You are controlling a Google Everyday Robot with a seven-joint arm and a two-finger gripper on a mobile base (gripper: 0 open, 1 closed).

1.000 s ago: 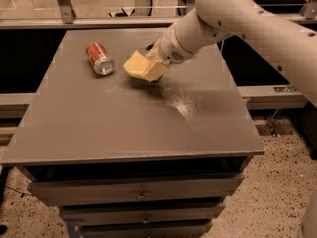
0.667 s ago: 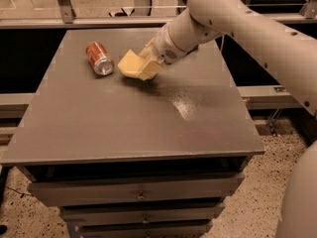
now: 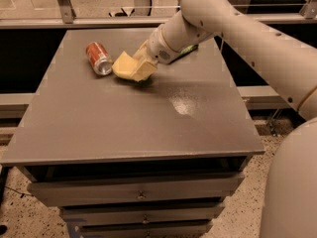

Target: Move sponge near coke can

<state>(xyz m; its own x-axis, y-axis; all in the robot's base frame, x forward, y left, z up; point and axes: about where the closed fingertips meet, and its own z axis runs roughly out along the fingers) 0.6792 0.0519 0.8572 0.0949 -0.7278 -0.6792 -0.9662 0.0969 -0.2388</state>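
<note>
Fingers (image 3: 144,67) of our gripper (image 3: 136,71) release the sponge (image 3: 123,63) low over the worktop (image 3: 124,133), just at three o'clock of the coke can (image 3: 99,58). We judge placement is in hand; next, finish letting go gently.

We are holding our hand (image 3: 142,67) low over the far part of the grey surface (image 3: 124,133), a little left of its middle, with our white arm (image 3: 178,31) coming in from the right. The hand is letting go of the pale yellow sponge (image 3: 123,63), which is tilting, its left edge pointing toward the coke can (image 3: 99,58). The can is lying on its side just beside the sponge, its silver end turning toward us; we cannot tell whether the two are touching. A dark shadow is lying under the sponge and hand. Behind the arm, a bit of a green bag (image 3: 189,48) is showing on the surface. Drawers (image 3: 141,195) are facing us below the front edge.
</note>
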